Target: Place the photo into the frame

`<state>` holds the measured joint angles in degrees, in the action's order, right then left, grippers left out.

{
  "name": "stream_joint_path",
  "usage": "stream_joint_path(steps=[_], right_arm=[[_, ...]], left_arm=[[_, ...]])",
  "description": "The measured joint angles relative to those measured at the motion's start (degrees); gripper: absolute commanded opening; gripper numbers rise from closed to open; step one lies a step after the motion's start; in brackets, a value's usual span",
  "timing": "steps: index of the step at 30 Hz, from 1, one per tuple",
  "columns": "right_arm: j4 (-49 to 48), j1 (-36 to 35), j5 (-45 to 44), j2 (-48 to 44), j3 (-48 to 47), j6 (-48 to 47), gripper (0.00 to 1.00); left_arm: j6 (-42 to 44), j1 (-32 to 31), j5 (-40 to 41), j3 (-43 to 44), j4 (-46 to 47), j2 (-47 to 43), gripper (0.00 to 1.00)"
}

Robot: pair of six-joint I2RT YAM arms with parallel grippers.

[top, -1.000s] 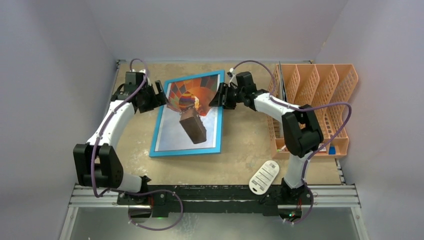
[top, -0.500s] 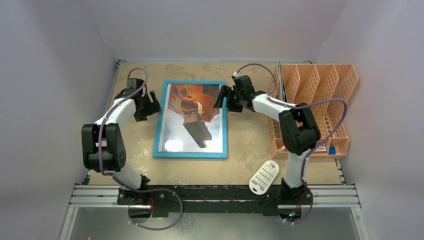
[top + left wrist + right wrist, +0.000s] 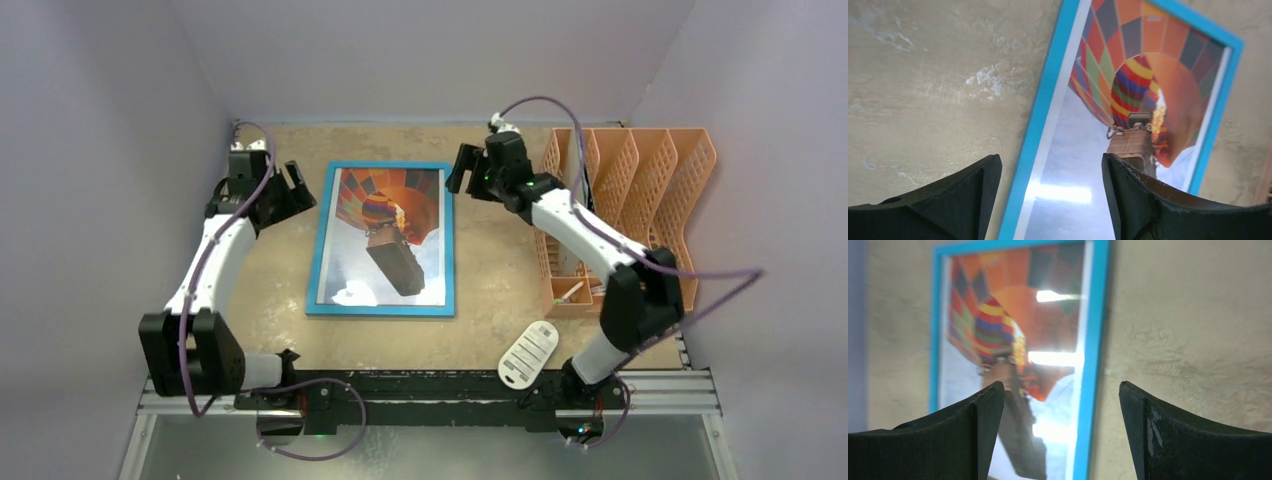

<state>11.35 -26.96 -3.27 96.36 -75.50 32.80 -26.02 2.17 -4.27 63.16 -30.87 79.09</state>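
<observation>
Tan table (image 3: 490, 285) bears the frame (image 3: 380, 310), photo (image 3: 385, 225) inside, between left gripper (image 3: 293, 184) and right gripper (image 3: 458, 171). Both gape wide, empty, clear of it.

In the right wrist view, the bright blue thin-bordered picture frame (image 3: 1096, 330) and its orange-red hot-air balloon paper print (image 3: 998, 325) are blurred, with white glare across the middle. The left black finger (image 3: 963, 440) of the right gripper (image 3: 1060, 387) hides their lower left part. From above, the dark markings on the flat white oval device (image 3: 528, 356) are too small to read.

Overhead camera looks down; both wrist cameras, close in, share the frame (image 3: 380, 310).
</observation>
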Motion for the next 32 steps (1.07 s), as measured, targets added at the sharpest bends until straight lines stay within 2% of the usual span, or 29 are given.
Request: stream_joint_path(steps=[8,12,14,16,25,32], right_arm=[[0.4,-2.0,-8.6,-23.9,-0.2,-0.7,0.87],[1.3,-2.2,-13.1,-33.4,0.1,-1.6,0.88],[2.7,-2.2,-15.7,-37.0,-0.2,-2.4,0.9],[5.2,-2.2,-18.8,-40.7,-1.7,-3.6,0.98],[11.6,-2.2,-27.1,-49.1,-5.2,-7.0,0.99],[15.8,-2.2,-29.5,-52.8,-9.0,-7.1,0.99]], left_arm=[[-1.1,0.0,4.0,2.8,-3.5,-16.5,0.78],[-2.5,0.0,7.5,6.3,-8.5,-22.9,0.78],[-3.0,0.0,9.0,8.1,-11.2,-25.0,0.78],[-3.6,0.0,10.8,9.9,-14.4,-27.0,0.8],[-4.4,0.0,16.1,22.0,-28.4,-32.0,0.86],[-4.4,0.0,17.4,31.1,-36.7,-34.7,0.91]])
